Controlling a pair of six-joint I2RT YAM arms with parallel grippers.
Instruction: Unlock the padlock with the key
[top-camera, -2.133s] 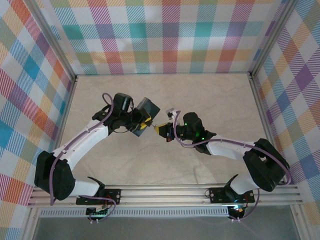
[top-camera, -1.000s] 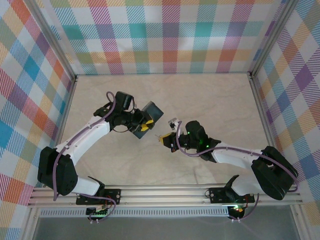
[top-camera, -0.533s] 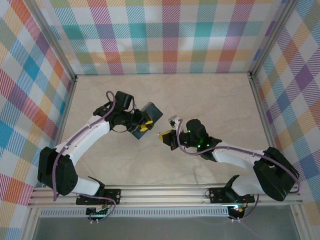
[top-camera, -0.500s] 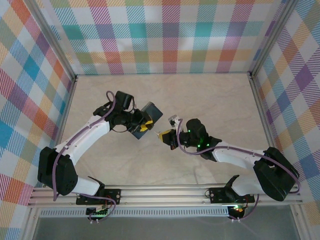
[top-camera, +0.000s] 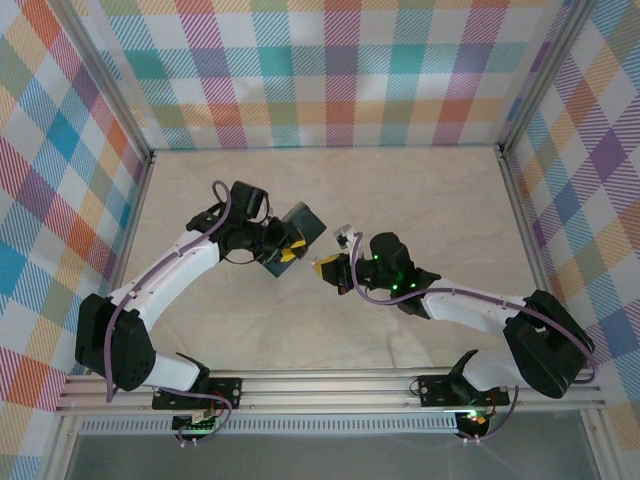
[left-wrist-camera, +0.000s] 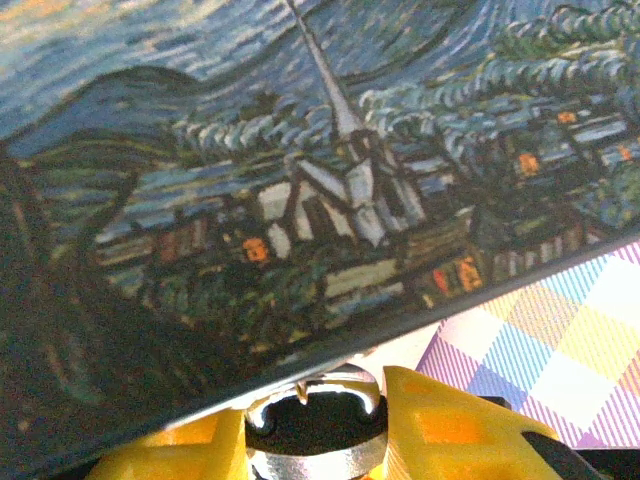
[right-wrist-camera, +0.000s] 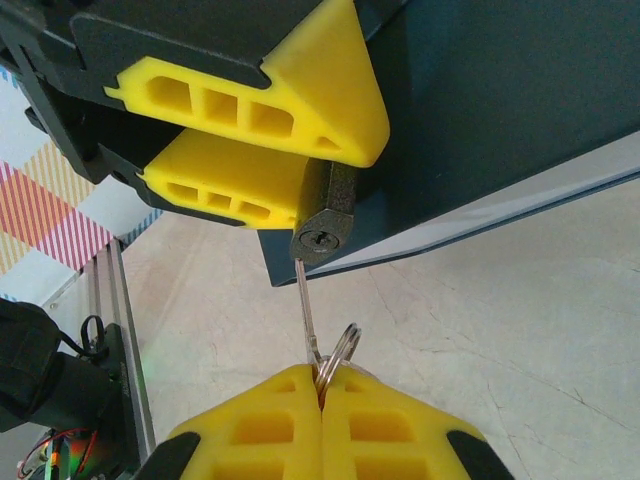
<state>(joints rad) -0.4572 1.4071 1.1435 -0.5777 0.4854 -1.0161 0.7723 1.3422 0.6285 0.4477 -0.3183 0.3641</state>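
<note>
The small dark padlock (right-wrist-camera: 324, 222) is clamped between the yellow fingers of my left gripper (right-wrist-camera: 333, 184), keyhole face towards the right wrist camera. In the left wrist view the padlock (left-wrist-camera: 315, 428) sits between those fingers (left-wrist-camera: 455, 435), its silvery shackle hooked on the swirl-painted box (left-wrist-camera: 300, 180). My right gripper (right-wrist-camera: 320, 392) is shut on the thin silvery key (right-wrist-camera: 304, 305) and its ring. The key's tip touches the padlock's lower edge, just below the keyhole, not inside it. In the top view, the left gripper (top-camera: 287, 251) and right gripper (top-camera: 324, 268) nearly meet above mid-table.
The box (top-camera: 301, 224) hangs in the air with the padlock, above the beige marbled table (top-camera: 420, 200). Checked walls (top-camera: 330, 70) enclose the back and sides. An aluminium rail (top-camera: 330, 385) carrying both arm bases runs along the near edge.
My right gripper has moved slightly with the key, closing on the padlock. The left arm, padlock and box have held still.
</note>
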